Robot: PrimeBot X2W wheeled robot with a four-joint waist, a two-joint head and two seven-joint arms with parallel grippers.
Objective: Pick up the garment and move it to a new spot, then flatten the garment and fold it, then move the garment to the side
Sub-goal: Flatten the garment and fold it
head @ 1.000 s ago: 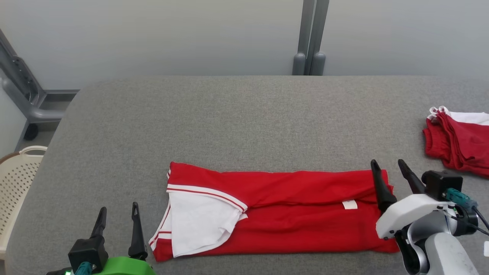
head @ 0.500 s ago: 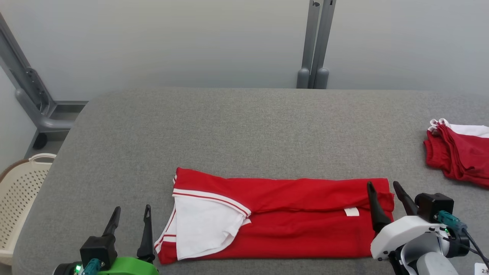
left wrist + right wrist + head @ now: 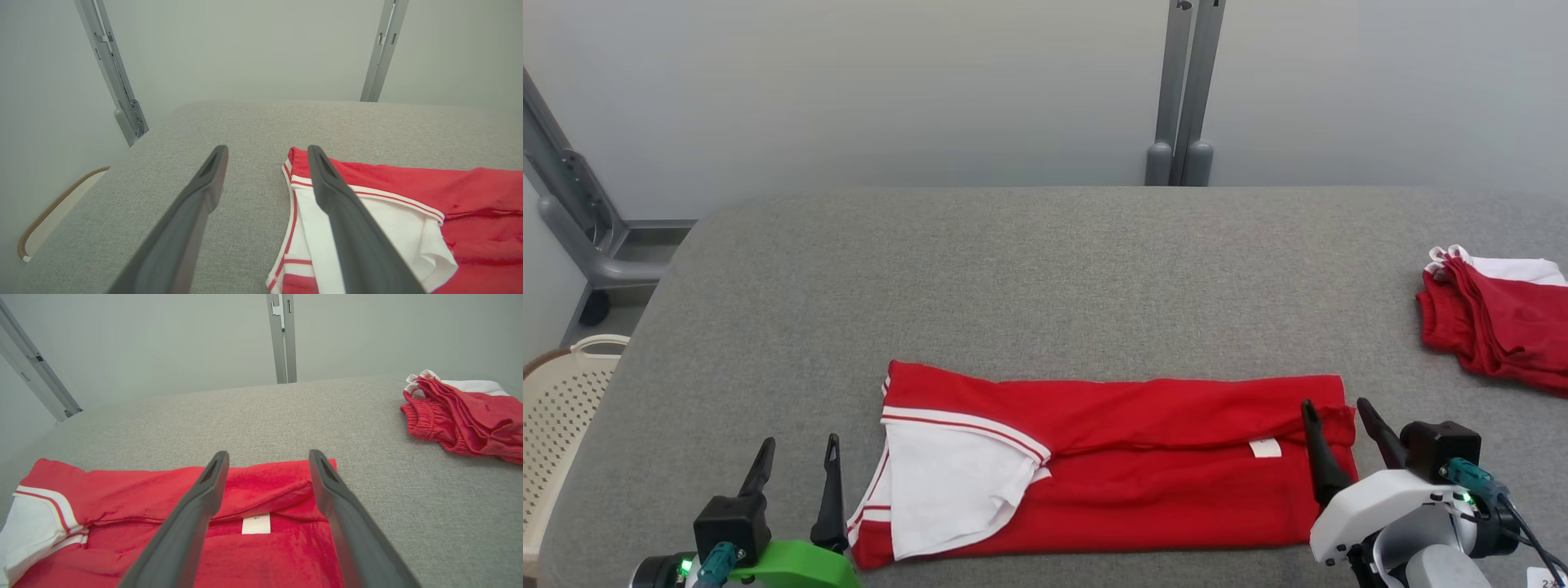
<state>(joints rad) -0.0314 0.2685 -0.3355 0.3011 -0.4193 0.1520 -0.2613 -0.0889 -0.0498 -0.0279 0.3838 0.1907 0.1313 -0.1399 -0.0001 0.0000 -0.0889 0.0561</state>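
Bare test lab, that was where I stood: blank pale walls (image 3: pixel 890 90), grey metal posts (image 3: pixel 1184 90) behind a counter (image 3: pixel 1045 269) padded in grey felt, a cream plastic laundry basket (image 3: pixel 560 408) beside its left end, a folded red garment (image 3: pixel 1143 457) before me and more red clothes (image 3: pixel 1494 327) heaped far right.

Grey padded table (image 3: pixel 1045 269), pale wall (image 3: pixel 890 90), metal post (image 3: pixel 1183 90)

Garment (image 3: pixel 1160 482): soft red cloth, matt (white panel smoother). Table (image 3: pixel 1013 278): coarse grey fabric. Fingers (image 3: pixel 347 228): matt dark plastic.
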